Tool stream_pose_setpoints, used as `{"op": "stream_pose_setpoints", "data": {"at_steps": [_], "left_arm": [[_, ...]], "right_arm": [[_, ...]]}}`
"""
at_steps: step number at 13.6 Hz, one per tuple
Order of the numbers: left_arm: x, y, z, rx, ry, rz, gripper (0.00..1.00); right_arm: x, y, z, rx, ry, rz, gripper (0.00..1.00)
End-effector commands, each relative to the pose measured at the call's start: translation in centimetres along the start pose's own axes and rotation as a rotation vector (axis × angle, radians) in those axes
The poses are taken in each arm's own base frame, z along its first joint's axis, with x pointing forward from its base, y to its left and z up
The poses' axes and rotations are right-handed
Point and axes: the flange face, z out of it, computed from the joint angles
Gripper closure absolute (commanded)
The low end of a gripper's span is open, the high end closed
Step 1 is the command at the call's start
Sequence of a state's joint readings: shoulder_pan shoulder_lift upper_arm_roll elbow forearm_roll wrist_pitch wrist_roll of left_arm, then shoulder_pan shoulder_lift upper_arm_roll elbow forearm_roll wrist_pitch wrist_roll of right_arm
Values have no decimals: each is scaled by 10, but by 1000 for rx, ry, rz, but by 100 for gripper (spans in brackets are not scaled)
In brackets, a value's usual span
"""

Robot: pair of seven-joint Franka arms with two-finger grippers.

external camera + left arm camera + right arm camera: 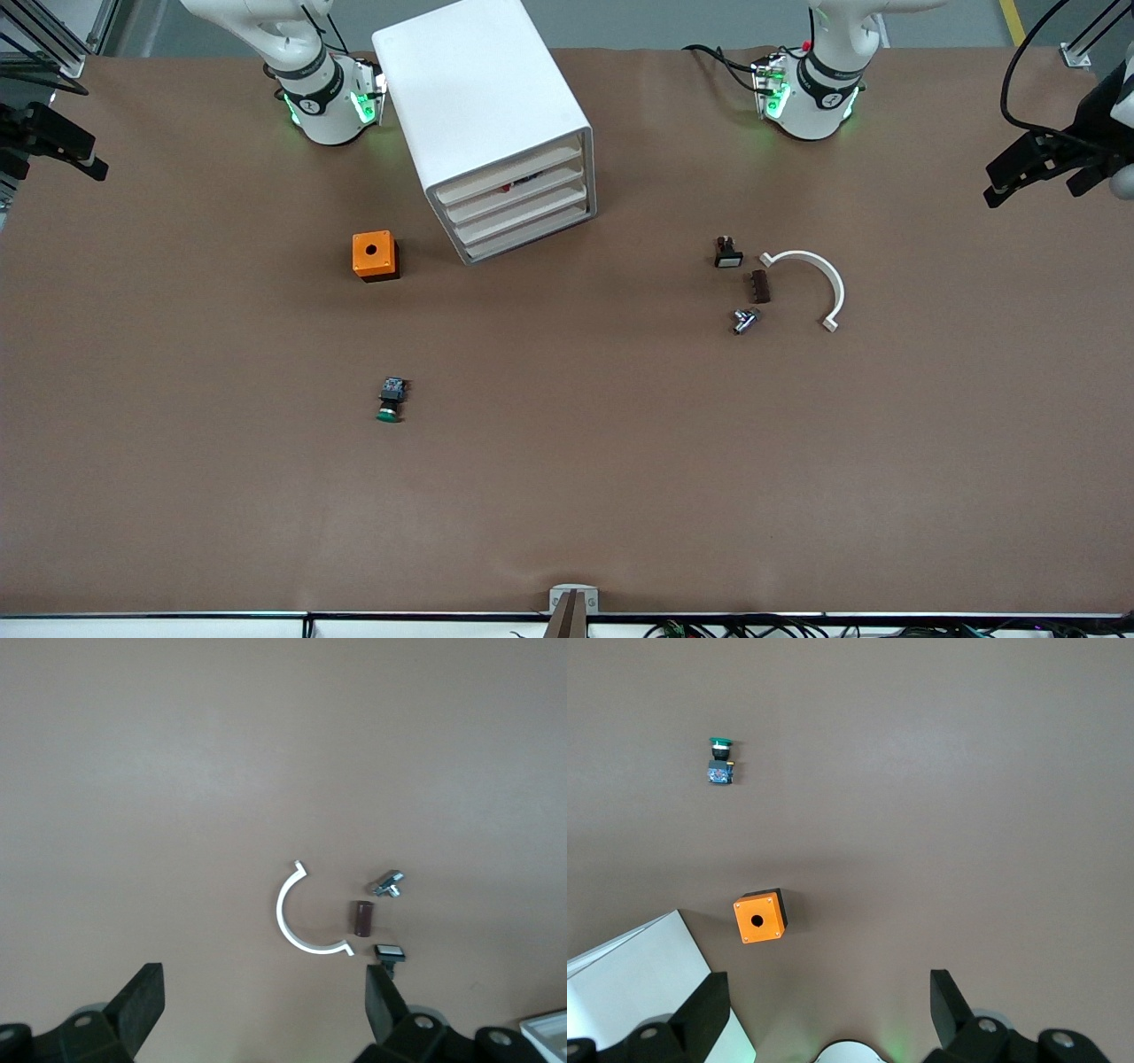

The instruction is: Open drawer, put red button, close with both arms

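I have both arms pulled back to the table's ends and waiting. The left gripper hangs over the edge at its own end, fingers spread wide and empty, and the right gripper hangs over its end, also spread with nothing between the fingers. The white cabinet stands near the right arm's base, turned at an angle, all four drawers pushed in. In the drawer, second from the top, I can make out a small speck of red and dark through the slot, which is probably the red button, though it is too small for me to be sure. The orange box sits beside the cabinet toward the right arm's end, and the green button lies on its side nearer the front camera than that box. Toward the left arm's end I see a white curved clip, a brown block just beside it, a black switch, and a small metal part, all close together.
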State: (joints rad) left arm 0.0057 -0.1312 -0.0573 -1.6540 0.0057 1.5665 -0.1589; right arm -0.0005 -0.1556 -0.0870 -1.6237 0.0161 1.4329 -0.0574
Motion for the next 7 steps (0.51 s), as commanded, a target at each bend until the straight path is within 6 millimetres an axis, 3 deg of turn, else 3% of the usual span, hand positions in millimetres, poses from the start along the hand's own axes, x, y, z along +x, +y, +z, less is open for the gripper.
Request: {"op": "stream_pose_setpoints", "data": {"at_steps": [1,7], "left_arm": [[4,-3,-7,-36,6,2,0],[2,8,-4,-32,-7,11,0]], "right_arm": [[-8,9,0,11,6,-42,0],[-7,2,-2,13,15,-57,0]]}}
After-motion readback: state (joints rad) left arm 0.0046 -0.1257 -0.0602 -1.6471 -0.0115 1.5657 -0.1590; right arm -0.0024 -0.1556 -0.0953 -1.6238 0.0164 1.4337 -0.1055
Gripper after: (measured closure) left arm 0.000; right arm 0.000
